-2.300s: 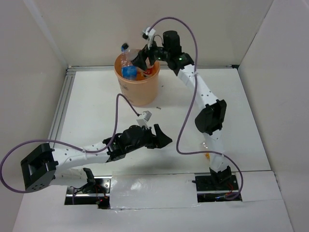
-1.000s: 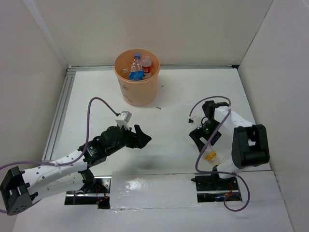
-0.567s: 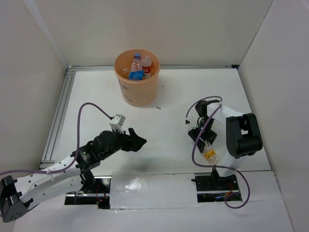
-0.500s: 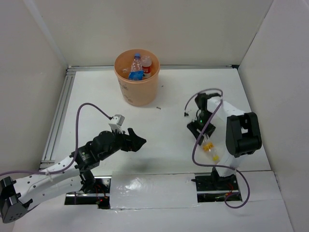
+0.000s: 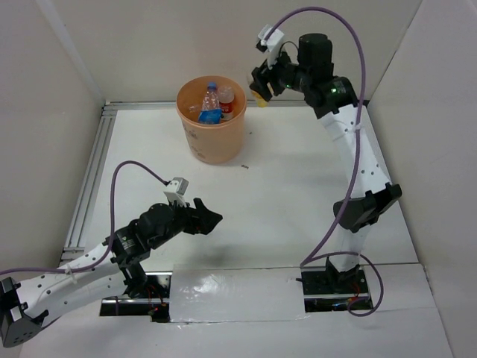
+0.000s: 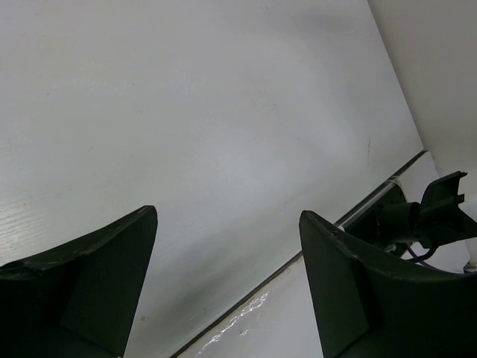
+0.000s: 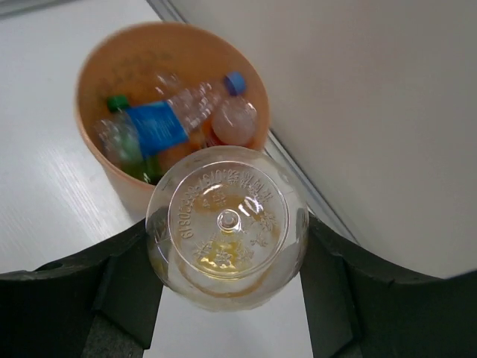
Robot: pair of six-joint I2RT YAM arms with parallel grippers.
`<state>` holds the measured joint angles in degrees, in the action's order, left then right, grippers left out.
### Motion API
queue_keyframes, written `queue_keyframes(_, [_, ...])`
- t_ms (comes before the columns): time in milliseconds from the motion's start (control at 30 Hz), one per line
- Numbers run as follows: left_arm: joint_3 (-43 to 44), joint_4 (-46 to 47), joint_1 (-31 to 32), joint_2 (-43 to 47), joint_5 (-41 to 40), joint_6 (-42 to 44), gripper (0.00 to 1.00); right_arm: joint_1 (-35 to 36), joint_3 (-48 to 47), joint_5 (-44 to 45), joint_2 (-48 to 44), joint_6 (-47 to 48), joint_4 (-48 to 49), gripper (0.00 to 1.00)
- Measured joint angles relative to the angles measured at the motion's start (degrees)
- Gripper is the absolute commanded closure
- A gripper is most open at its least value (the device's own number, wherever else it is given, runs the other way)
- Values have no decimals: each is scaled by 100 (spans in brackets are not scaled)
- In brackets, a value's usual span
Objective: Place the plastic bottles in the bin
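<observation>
The orange-peach bin stands at the back of the table and holds several plastic bottles, among them a clear one with a blue label and a red-white one. My right gripper is raised just right of the bin's rim and is shut on a clear bottle with orange-yellow contents, its round bottom facing the right wrist camera. The bin shows beyond it there, with a blue-labelled bottle and a green one inside. My left gripper is open and empty, low over the table's front left.
A metal rail runs along the table's left edge. White walls enclose the back and sides. A small dark speck lies on the table near the bin. The arm bases and taped strip sit at the near edge.
My right arm picked the orange-yellow bottle from the table's front right and swung it up to the bin's right rim. My left arm drew back slightly toward the front left.
</observation>
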<state>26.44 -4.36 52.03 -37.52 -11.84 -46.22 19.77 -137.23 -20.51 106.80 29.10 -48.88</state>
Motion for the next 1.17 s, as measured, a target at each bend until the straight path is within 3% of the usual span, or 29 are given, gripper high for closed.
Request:
queue_keyframes(133, [0,2,0,0,-50,2,11,332,1130,-374,-184,-409,1488,100])
queue_keyframes(367, [0,17,0,-31,-136,2,11,446,715,-597,824,-988,2492,98])
queue_keyframes(400, [0,22,0,-39,-138,0,11,459,713,-621,903,-1025,2540,91])
queue_keyframes(433, [0,33,0,-39,-144,0,11,476,713,-667,968,-1071,2564,49])
queue_keyframes(467, [0,63,0,-57,-162,2,9,494,710,-723,1021,-1104,2570,17])
queue_keyframes(500, [0,79,0,-63,-166,2,4,511,710,-767,1064,-1132,2570,0])
queue_keyframes(533, [0,103,0,-103,-188,7,0,529,710,-798,1115,-1198,2564,0])
queue_keyframes(833, [468,103,-2,-855,-498,461,0,275,896,-332,1113,-1480,2133,0])
queue_keyframes(967, [695,238,-203,-1110,-481,721,0,-452,2312,450,262,-1853,2022,0])
queue_keyframes(1167, [713,323,-741,-1394,-221,940,0,-1355,5215,1722,-1733,-2249,2133,0])
